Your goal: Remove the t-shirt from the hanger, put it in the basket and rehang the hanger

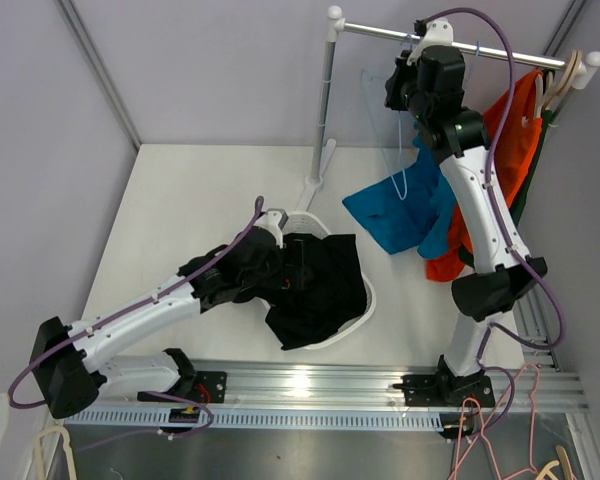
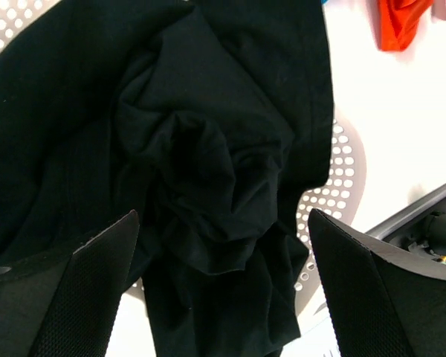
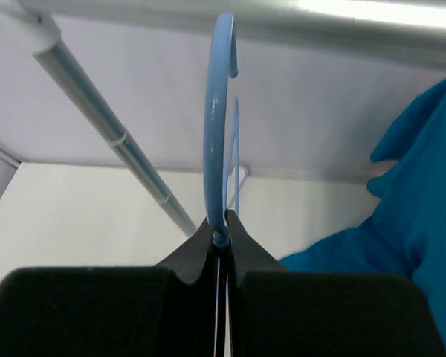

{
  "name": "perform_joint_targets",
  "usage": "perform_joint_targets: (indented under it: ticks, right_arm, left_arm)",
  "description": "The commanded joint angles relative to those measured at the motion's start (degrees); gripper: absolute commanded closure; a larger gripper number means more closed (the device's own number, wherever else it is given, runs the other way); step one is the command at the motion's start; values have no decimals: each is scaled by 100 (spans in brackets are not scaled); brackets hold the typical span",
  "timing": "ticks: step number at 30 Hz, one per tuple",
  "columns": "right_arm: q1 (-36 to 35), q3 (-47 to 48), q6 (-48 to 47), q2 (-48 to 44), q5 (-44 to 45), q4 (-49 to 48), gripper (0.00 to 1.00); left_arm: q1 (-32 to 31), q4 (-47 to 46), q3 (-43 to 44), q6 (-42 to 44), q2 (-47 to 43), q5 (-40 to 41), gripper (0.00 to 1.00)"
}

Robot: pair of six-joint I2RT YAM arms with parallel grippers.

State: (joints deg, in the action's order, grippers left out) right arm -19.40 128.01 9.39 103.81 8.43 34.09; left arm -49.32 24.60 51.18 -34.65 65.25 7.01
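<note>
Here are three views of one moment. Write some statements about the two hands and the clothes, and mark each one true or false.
The left hand is open above the black t-shirt. True.
The black t-shirt lies in the white basket. True.
The right hand is open and empty. False: the right hand is shut on the blue hanger.
The orange garment lies in the basket. False: the orange garment hangs from the rail.

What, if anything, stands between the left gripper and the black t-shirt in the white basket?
Nothing visible does. The left gripper hangs open directly over the black t-shirt, which lies crumpled in the white basket. Only open air shows between its fingers and the cloth.
</note>
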Motion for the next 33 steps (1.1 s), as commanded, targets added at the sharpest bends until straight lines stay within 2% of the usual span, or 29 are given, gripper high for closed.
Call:
perform_joint_targets:
  ticks: [1,6,11,13,17,21,25,29,33]
  right_arm:
    - [-11,812,-271,551,326,-271,100]
    - [6,2069,-332,1702,703,-332,100]
    - [-20,1984,-420,2108,818,-657,100]
    - [-46,1747,-403,1995,889,-710,100]
    - [-143,222,-464,1084,1047,-1516,100]
    - [-310,-600,-762,353,1056,-1932,100]
    - [-503,-767,-851,-97,1047,-1616,100]
    - [-732,-1374,-912,-730,1153,-2159,100]
    - [-758,-1112,-1158,-714,1310,-2275,100]
  left_arm:
    - [37,-368,-46,-33,-57,-120,0]
    - [37,-456,-99,-6,101,-190,1]
    - [37,-535,-327,-33,23,-156,0]
    - [37,-579,-415,-41,-13,-138,1]
    - [37,-597,-442,-41,-13,-138,1]
    - [37,-632,-460,-41,-57,-138,1]
    - [37,-649,-468,-76,-65,-156,0]
    - [37,-746,-556,-112,-48,-235,1]
    - [37,-843,-627,-138,-57,-322,1]
